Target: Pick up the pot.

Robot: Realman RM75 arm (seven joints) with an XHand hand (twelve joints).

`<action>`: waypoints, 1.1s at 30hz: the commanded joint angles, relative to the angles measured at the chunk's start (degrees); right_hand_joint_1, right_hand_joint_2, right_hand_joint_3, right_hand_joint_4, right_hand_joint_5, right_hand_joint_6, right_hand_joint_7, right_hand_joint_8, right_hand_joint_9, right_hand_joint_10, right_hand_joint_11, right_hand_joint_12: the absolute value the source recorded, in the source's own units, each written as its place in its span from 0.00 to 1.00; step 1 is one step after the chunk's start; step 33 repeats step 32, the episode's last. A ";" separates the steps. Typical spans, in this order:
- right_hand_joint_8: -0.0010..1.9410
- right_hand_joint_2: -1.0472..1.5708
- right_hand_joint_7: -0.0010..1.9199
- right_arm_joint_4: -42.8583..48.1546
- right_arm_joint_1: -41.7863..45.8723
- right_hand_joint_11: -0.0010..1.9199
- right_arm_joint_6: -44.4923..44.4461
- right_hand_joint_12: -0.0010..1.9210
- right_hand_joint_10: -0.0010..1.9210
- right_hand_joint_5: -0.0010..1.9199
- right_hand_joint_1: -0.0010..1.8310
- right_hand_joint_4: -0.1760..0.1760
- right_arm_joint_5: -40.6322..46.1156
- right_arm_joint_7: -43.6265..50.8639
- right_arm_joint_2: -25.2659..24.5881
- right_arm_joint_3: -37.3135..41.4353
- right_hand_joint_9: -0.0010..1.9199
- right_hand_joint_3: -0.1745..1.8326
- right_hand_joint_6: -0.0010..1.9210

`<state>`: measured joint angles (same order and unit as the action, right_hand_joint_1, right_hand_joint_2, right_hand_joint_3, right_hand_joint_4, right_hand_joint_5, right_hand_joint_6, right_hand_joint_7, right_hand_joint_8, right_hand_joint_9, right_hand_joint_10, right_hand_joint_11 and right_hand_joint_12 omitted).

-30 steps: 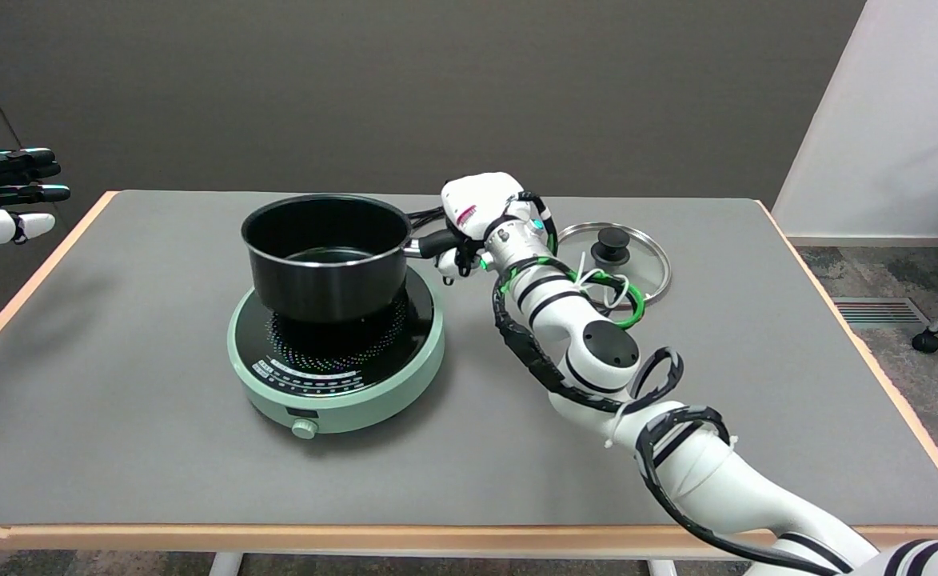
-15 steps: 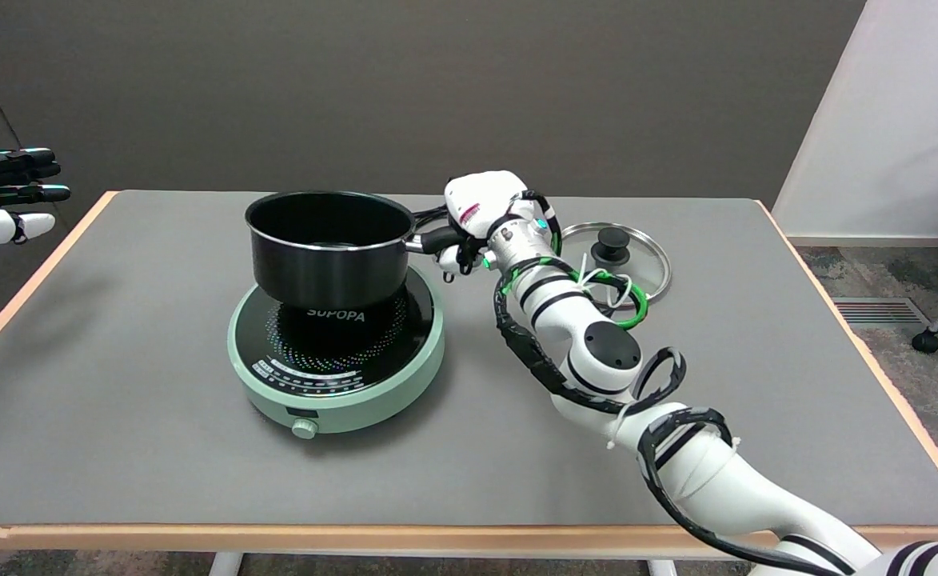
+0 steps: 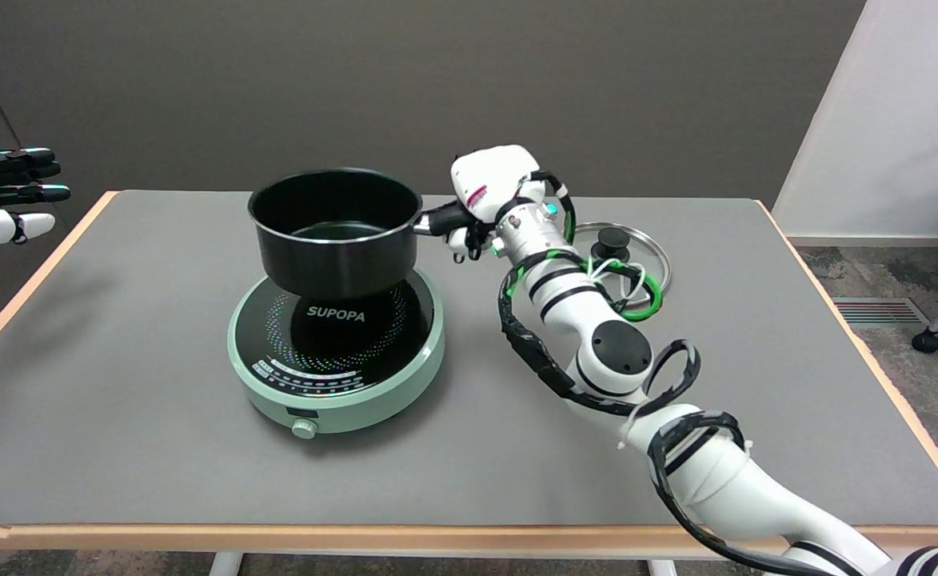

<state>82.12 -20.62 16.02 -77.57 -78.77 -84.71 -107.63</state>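
Observation:
The black pot [image 3: 335, 232] hangs in the air above the mint-green induction cooker [image 3: 337, 352], clear of its black glass top. My right hand [image 3: 484, 196] grips the pot's black handle [image 3: 435, 223], which sticks out to the pot's right. The fingers wrap around the handle and hide most of it. The pot is open on top and looks level.
The pot's glass lid [image 3: 619, 254] with a black knob lies flat on the grey table [image 3: 117, 416] behind my right forearm. The idle left hand [image 3: 5, 194] hovers at the upper left. The cooker's front knob faces the near edge.
My right hand has lifted the pot off the cooker. The pot rose and the SUPOPA mark on the cooktop came into view.

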 commanded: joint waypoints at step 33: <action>0.87 0.76 0.88 24.55 35.15 0.88 40.58 0.88 0.88 0.88 0.52 0.25 -37.19 -8.93 13.72 3.28 0.88 0.46 0.88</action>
